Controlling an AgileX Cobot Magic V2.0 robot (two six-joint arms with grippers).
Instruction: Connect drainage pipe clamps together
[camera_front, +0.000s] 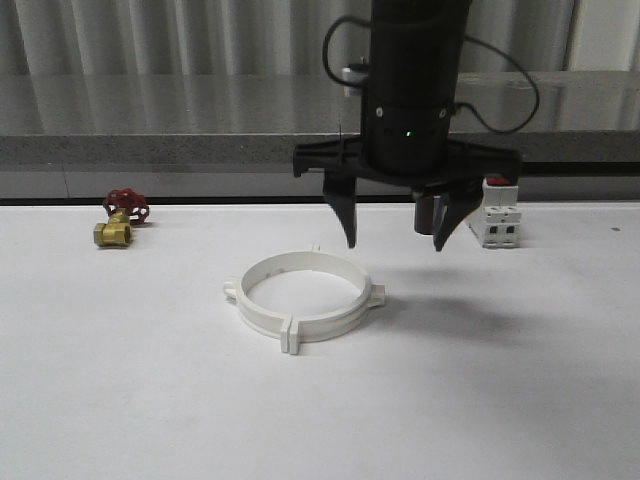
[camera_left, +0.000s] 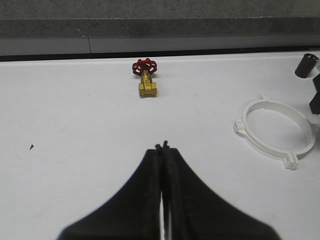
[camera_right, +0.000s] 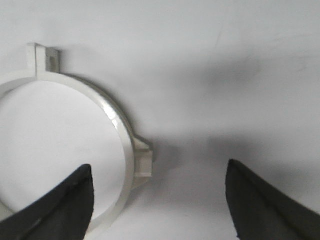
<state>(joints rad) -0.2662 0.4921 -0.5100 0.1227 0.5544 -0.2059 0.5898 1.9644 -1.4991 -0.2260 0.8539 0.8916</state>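
The right gripper (camera_front: 395, 243) hangs above the table (camera_front: 120, 400) with its jaws spread wide and nothing between them, its tips clear of the surface. In the right wrist view the two dark fingers (camera_right: 70, 205) stand far apart, one over the inside of the ring, the other over bare table beyond the ring's ear.

Just in front of that gripper and a little to its left lie the clamps (camera_front: 303, 295): the two white half-bands sit end to end as one closed ring, flat on the table. Their paired tabs meet at the near side and again at the far side, and a small ear juts out on each flank. Nothing lies inside the ring or against it.

The left gripper (camera_left: 162, 146) is pressed shut with nothing in it, over open table, well apart from the ring.

To the right of the right gripper, near the table's back edge, stands a white breaker (camera_front: 498, 222) with a red switch, partly hidden by the gripper's finger. Far to the left, also near the back edge, lies a brass valve (camera_front: 117, 222) with a red handwheel, well clear of the clamps.
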